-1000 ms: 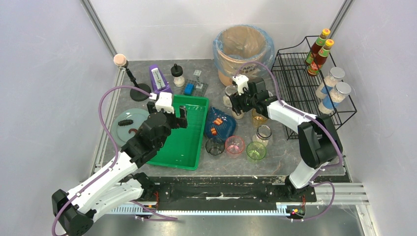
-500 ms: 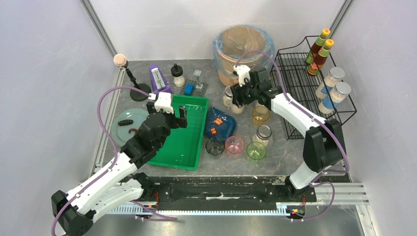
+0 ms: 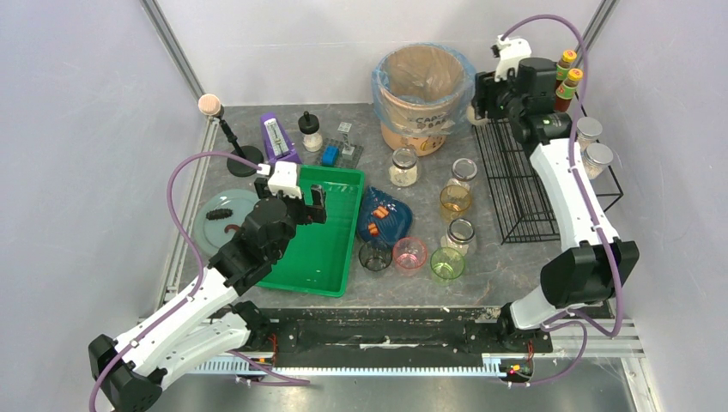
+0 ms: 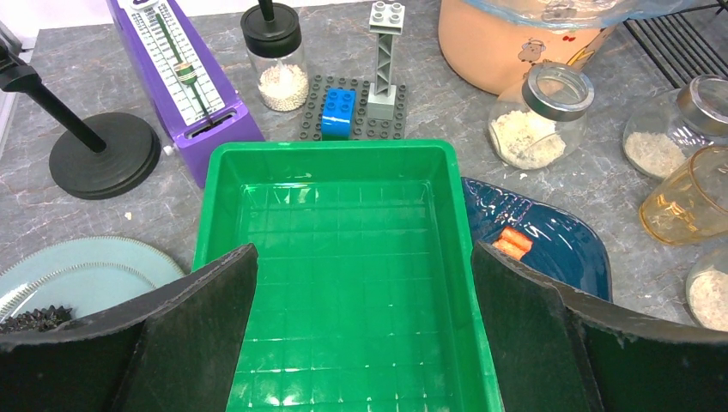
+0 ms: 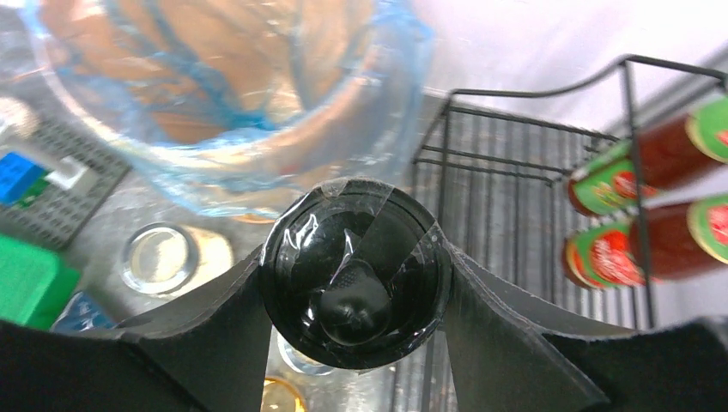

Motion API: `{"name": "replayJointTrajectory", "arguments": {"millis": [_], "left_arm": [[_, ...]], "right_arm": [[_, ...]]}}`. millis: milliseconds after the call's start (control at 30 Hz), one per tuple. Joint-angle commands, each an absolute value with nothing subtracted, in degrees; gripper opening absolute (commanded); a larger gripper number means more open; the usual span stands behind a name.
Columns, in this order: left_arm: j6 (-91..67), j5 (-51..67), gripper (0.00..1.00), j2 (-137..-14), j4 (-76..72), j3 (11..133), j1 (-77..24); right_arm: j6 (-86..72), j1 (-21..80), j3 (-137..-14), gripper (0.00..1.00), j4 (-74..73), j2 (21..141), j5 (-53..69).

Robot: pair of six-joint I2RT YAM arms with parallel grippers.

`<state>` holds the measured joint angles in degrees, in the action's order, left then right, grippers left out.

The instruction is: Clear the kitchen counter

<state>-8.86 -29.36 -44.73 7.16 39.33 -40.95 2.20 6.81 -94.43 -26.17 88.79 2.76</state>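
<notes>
Right hand is up high beside the bin and rack, fingers clamped on a black-lidded jar. Left hand is spread wide over the green tray, holding nothing. The table carries jars, cups, tray, bin and rack.

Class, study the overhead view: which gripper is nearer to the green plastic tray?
Left. The left gripper hovers open directly over the green tray. The right gripper is far off at the back, raised beside the black wire rack, shut on a black-lidded jar.
</notes>
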Motion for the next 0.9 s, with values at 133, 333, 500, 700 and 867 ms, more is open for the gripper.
{"name": "replayJointTrajectory", "arguments": {"millis": [133,333,500,700,867], "left_arm": [[-8.35,-28.92,0.99,-44.38,4.78,39.32,-41.05],[-8.34,-29.09,0.99,-45.05,4.75,39.30,-41.04],[-8.52,-28.93,0.99,-46.04,4.75,39.34,-41.04],[-8.45,-29.14,0.99,-47.30,4.48,39.31,-41.05],[-8.44,-29.18,0.99,-47.89,4.38,39.32,-41.04]], "right_arm": [[2.11,0.55,-99.43,0.28,-20.02,91.98,-4.37],[1.68,-2.48,-98.07,0.27,-12.70,95.96,-5.98],[0.76,-3.84,-98.48,0.27,-8.24,100.39,-4.84],[-1.03,-4.21,-99.49,0.30,-4.15,105.54,-1.21],[-2.99,-4.29,-102.97,0.36,-2.78,110.24,-0.18]]}}
